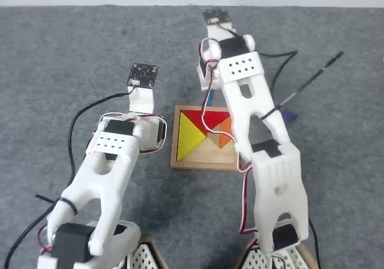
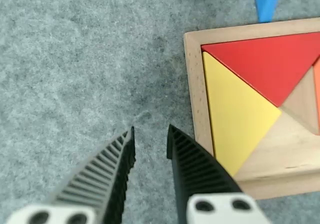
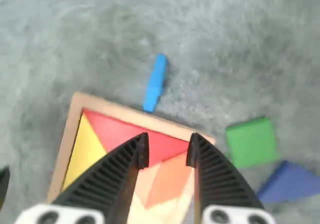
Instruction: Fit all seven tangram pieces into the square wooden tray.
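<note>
At mid-frame in the high view, the tray (image 1: 174, 152), flat on the grey surface (image 1: 60, 53) between the two arms

Inside the tray, three pieces:
- red triangle (image 1: 204, 116) along the upper edge
- yellow triangle (image 1: 189, 139) along the left edge, its slanted side against the red one
- orange piece (image 1: 225, 133) toward the right, partly hidden under the right arm

Bare wood across the rest of the tray floor

Outside the tray:
- blue piece (image 3: 155, 82), standing on its thin edge just beside the rim (image 3: 74, 111) on the red triangle's side; contact with the rim impossible to tell
- green square (image 3: 251, 141), flat on the surface near the tray's corner
- dark blue triangle (image 3: 291, 181) (image 1: 290, 116), just beyond the green square, right of centre in the high view

Left hand (image 2: 150, 131) low over bare surface, just beside the tray rim (image 2: 192, 84) on the yellow triangle's (image 2: 235, 114) side; fingers (image 2: 115, 169) a narrow gap apart, nothing between them

Right hand (image 3: 167, 143) above the surface just beyond the tray's upper edge, near the blue piece; fingers (image 3: 120, 169) apart, gripping nothing
</note>
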